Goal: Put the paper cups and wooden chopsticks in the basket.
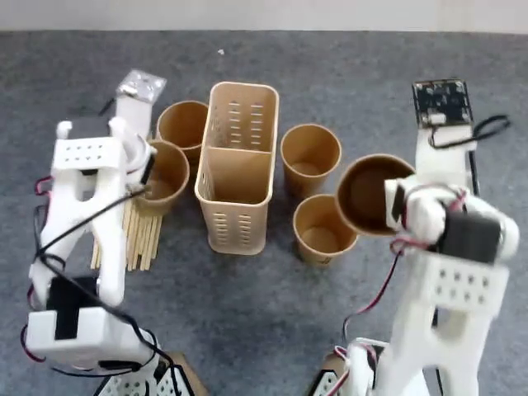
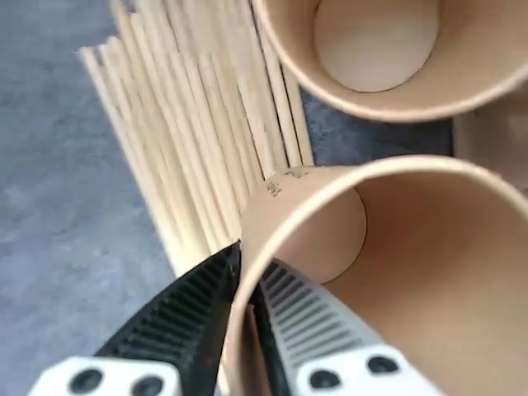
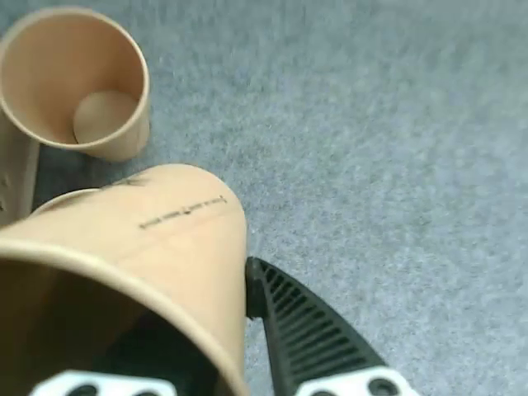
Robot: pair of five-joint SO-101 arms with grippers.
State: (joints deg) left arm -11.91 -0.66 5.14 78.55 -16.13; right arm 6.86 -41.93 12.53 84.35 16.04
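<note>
A tan slotted basket (image 1: 238,165) with two compartments stands mid-table. My left gripper (image 1: 142,177) (image 2: 244,264) is shut on the rim of a paper cup (image 1: 165,175) (image 2: 396,247), one finger inside and one outside. Beside it lie the wooden chopsticks (image 1: 140,235) (image 2: 198,140) in a loose bundle, and a second cup (image 1: 183,124) (image 2: 379,49) stands farther back. My right gripper (image 1: 394,202) (image 3: 241,289) is shut on the wall of a tilted, raised cup (image 1: 369,194) (image 3: 124,272). Two more cups (image 1: 310,157) (image 1: 323,228) stand upright right of the basket, one of them the upright cup (image 3: 78,82).
Grey carpet covers the table. A circuit board (image 1: 442,101) and cables sit at the back right, and my left wrist camera at the back left. The basket's edge (image 3: 12,181) is close to the right-hand cups.
</note>
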